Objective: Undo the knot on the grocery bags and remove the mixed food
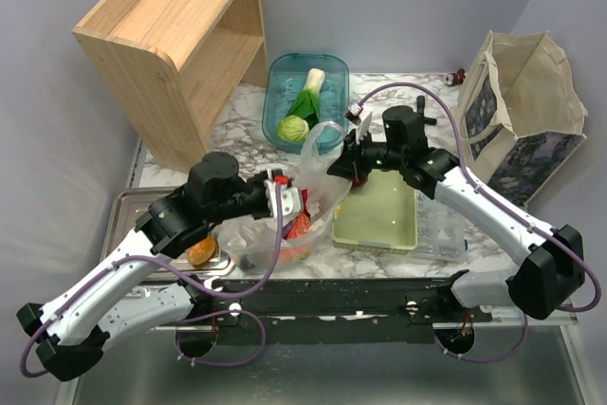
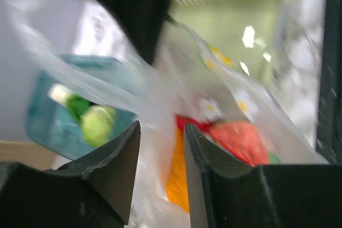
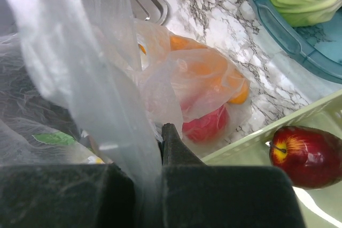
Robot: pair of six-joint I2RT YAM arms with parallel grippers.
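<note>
A: What is standing farthest left of the green basket (image 1: 379,225)?

B: A wooden shelf (image 1: 171,40) is standing well off to its left and behind. A metal tray (image 1: 128,211) is lying left of the basket, with a brownish roll (image 1: 201,251) sitting on it.

A: And the left gripper (image 1: 287,198)?

B: It is hovering just left of the basket, at the grocery bag (image 1: 318,173). Its fingers (image 2: 115,169) are standing a little apart. Bag film and something orange are showing through the gap, and nothing is being clamped.

A: Where is the bag lying?

B: It is lying on the marble table (image 1: 237,111), just beside the basket's left edge. Something red (image 3: 206,124) and something orange (image 3: 214,68) are showing through the plastic.

A: What is sitting behind the basket?

B: A teal bin (image 1: 275,78) is sitting there, slightly left. It is holding a leafy vegetable (image 1: 308,92) and a cabbage (image 1: 293,127).

A: And the right gripper (image 1: 346,163)?

B: It is hanging over the basket's far left corner. Its fingers (image 3: 176,153) are pressing together on a strip of the bag's film and pulling it taut.

A: Is anything lying in the basket?

B: A dark red apple (image 3: 304,156) is lying inside. A tote bag (image 1: 522,116) is standing well to the basket's right.
</note>
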